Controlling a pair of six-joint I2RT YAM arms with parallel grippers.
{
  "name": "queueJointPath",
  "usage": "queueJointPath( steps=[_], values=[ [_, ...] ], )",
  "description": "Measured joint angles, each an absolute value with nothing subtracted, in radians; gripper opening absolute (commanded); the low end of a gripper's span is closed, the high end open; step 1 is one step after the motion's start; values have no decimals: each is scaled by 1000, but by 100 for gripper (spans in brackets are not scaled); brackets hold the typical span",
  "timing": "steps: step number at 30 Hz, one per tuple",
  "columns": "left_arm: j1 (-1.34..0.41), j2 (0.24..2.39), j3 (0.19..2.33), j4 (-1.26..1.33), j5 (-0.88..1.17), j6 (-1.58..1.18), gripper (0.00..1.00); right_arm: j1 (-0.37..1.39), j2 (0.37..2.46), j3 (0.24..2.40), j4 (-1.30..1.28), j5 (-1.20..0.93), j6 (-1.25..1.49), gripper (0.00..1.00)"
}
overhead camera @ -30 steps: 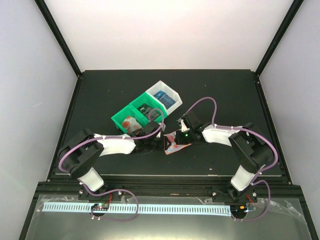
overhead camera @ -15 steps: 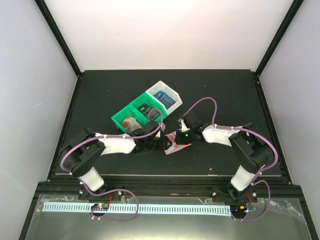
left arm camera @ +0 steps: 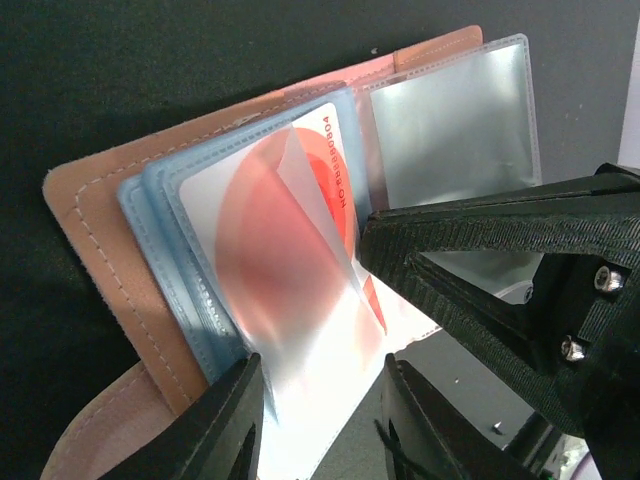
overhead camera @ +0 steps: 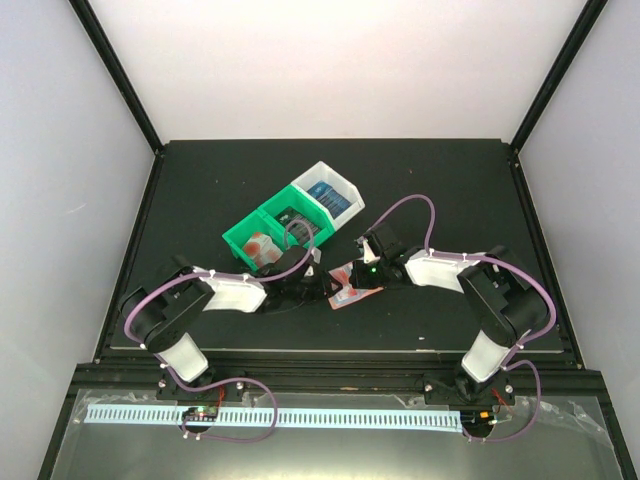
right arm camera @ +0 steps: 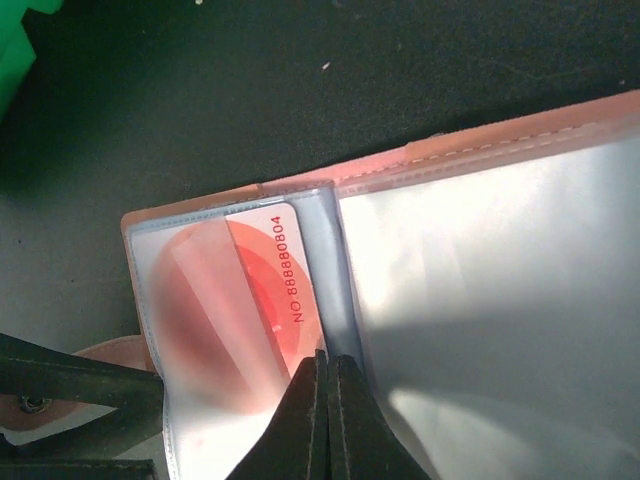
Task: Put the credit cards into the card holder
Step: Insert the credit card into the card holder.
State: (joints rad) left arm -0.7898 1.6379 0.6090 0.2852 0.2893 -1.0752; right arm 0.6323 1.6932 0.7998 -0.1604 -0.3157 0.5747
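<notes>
The card holder (overhead camera: 352, 283) lies open on the black table (overhead camera: 200, 180), between the 2 grippers. Its stitched salmon cover carries pale blue and clear glossy sleeves. 1 white credit card (left arm camera: 300, 270) with a red disc sits partly inside a sleeve.

The left gripper (left arm camera: 318, 425) pinches this card's lower edge. The right gripper (right arm camera: 327, 385) is pressed together on the sleeve edge.

The green bin (overhead camera: 240, 240) and white bin (overhead camera: 352, 188) hold further cards.

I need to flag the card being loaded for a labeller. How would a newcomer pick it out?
Look at the near middle of the black table, between the two grippers, where the salmon card holder lies open. The card sits in its pale blue pocket: white with a red disc and red numbers along one edge.
</notes>
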Motion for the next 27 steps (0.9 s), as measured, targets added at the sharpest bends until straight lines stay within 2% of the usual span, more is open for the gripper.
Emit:
queueJointPath(
  steps=[5,14,21,27],
  values=[
    [-790,1638,583,342,312,-1169,28,628,1693,799,-154,-313,579,1],
    [-791,1650,529,554,395,-1316,27,627,1694,792,-123,-308,585,1],
    [-791,1674,536,630,408,-1322,28,628,1695,790,-110,-307,586,1],
    [-791,1676,566,601,385,-1251,27,627,1695,795,-117,-295,585,5]
  ],
)
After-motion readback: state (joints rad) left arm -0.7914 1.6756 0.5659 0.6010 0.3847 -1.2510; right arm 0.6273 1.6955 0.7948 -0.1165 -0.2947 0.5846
